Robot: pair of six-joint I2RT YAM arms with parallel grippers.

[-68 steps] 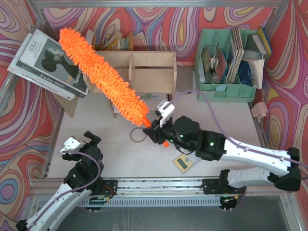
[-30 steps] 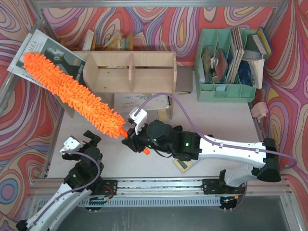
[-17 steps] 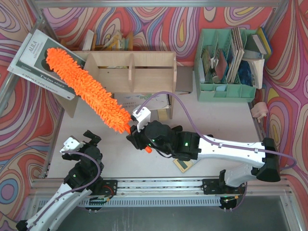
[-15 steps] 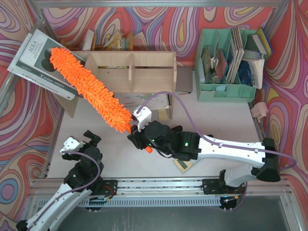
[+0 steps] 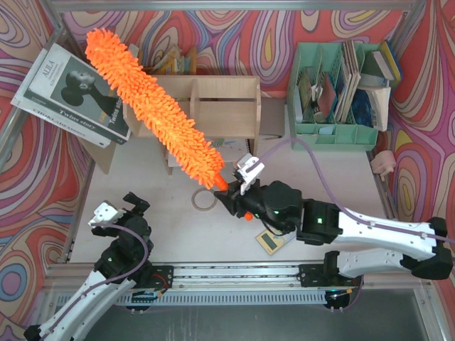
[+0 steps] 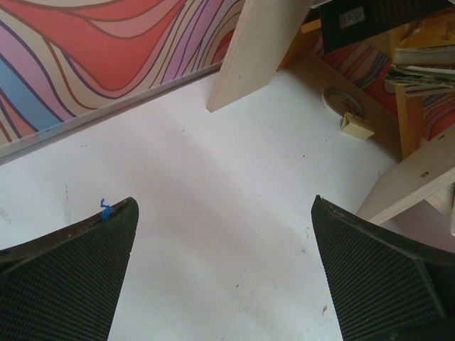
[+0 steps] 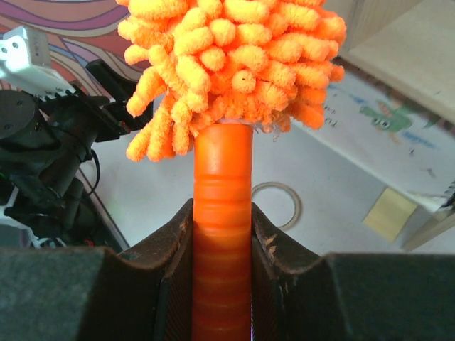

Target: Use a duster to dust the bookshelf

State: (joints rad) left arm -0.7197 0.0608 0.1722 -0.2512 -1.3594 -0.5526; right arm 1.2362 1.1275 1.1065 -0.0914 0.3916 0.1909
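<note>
Over white tabletop (image 5: 142,186), duster (image 5: 153,106) slants diagonally, head pointing far-left.

Walls (image 5: 284,28) of swirling red, pink, orange and blue pattern enclose a white, lightly scuffed surface (image 5: 355,170); a silver metal frame (image 5: 234,6) edges the top, a slotted rail (image 5: 234,273) runs along the near side

white table (image 5: 320,177) carries a wooden bookshelf (image 5: 213,106) at back left and a green file organizer (image 5: 330,131) at back right. a thin ring (image 5: 202,201) and a small yellow card (image 5: 271,241) lie nearer the front.
</note>
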